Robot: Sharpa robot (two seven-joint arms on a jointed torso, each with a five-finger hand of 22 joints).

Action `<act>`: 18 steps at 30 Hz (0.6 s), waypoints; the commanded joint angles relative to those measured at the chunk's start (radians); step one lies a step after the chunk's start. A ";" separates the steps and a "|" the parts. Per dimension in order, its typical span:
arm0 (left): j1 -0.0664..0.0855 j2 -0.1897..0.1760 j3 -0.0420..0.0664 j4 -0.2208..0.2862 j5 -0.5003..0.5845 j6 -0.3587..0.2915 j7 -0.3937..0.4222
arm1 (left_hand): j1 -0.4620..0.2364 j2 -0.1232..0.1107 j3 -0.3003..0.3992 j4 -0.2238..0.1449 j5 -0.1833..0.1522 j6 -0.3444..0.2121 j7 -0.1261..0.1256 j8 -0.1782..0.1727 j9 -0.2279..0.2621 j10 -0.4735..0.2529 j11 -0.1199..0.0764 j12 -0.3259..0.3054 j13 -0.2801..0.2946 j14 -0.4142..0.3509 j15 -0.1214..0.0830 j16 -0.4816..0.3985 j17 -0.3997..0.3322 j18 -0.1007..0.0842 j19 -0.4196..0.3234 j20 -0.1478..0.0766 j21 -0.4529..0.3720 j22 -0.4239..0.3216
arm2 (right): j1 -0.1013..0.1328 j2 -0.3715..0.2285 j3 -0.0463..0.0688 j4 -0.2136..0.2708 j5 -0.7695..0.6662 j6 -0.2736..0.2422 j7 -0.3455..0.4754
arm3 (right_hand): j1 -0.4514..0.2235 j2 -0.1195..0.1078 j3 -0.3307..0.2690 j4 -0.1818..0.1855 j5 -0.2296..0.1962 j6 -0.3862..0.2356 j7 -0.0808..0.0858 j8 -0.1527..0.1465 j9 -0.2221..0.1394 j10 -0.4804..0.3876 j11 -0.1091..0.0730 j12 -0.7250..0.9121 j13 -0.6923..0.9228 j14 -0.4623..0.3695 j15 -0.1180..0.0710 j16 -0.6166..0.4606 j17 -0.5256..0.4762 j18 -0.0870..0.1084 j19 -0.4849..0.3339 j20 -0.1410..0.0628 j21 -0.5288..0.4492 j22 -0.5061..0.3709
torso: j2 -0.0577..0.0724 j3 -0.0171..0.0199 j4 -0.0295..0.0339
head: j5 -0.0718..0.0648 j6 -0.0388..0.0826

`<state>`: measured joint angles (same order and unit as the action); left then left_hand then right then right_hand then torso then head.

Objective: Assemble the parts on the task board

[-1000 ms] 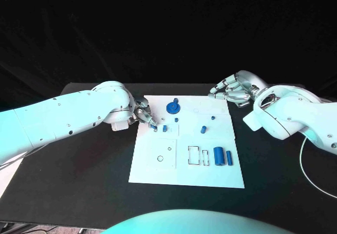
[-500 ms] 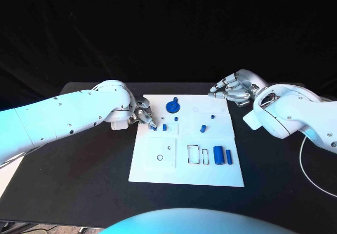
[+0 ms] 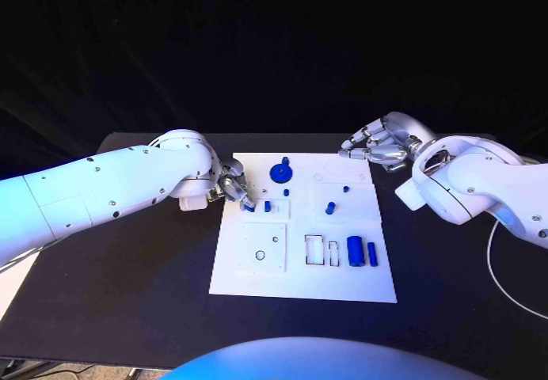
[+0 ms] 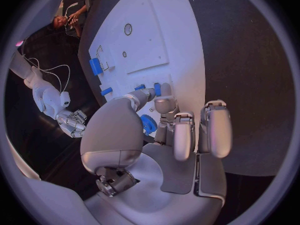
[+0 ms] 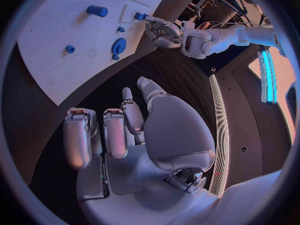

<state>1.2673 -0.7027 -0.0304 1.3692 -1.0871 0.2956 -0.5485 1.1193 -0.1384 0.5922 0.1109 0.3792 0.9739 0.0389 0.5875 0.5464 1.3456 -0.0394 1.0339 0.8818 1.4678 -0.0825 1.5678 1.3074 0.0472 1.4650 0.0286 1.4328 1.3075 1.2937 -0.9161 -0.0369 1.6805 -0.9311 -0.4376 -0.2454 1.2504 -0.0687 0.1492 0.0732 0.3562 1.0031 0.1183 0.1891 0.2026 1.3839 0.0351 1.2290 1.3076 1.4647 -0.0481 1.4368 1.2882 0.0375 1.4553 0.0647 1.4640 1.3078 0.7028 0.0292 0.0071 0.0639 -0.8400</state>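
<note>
Head view: the flat white task board [image 3: 304, 261] lies mid-table. The left hand [image 3: 234, 188] pinches a small blue part [image 3: 250, 207] at the board's left edge. The right hand [image 3: 379, 146] hovers curled and empty off its far right corner.

Left wrist view: glossy metal fingers [image 4: 145, 96] close on the part. A blue gear [image 4: 149, 123] sits beside them.

Right wrist view: the fingers [image 5: 115, 133] are loosely bent, holding nothing.
</note>
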 commanded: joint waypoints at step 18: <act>-0.005 0.037 -0.013 -0.031 0.039 0.055 -0.049 | -0.064 0.045 0.110 -0.126 -0.002 0.025 -0.006 -0.004 -0.017 0.015 0.001 0.002 0.002 0.103 -0.007 0.003 0.263 -0.010 0.043 -0.007 -0.008 0.174 | -0.001 0.000 0.000 0.003 -0.004 0.013 0.006 | 0.010 0.001 -0.002 0.003 0.006 -0.008 0.001 0.007 0.001 -0.003 -0.001 -0.002 0.003 0.055 0.008 -0.006 0.000 0.014 -0.002 0.002 -0.005 0.029 | 0.000 0.0008 -0.0013 | 0.001 -0.004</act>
<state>1.2722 -0.6700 -0.0352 1.3380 -1.0790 0.3040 -0.5655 1.0552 -0.1033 0.6027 0.0893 0.3791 0.9917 0.0351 0.5876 0.5308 1.3546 -0.0412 1.0339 0.8822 1.4677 -0.0823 1.5678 1.3073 0.0472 1.4650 0.0286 1.4290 1.3074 1.2936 -0.9159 -0.0370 1.6816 -0.9311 -0.4368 -0.2451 1.2504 -0.0687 0.1492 0.0732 0.3562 1.0031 0.1183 0.1891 0.2024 1.3839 0.0351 1.2290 1.3075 1.4647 -0.0481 1.4368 1.2882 0.0375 1.4553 0.0647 1.4640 1.3076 0.7029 0.0299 0.0063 0.0668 -0.8434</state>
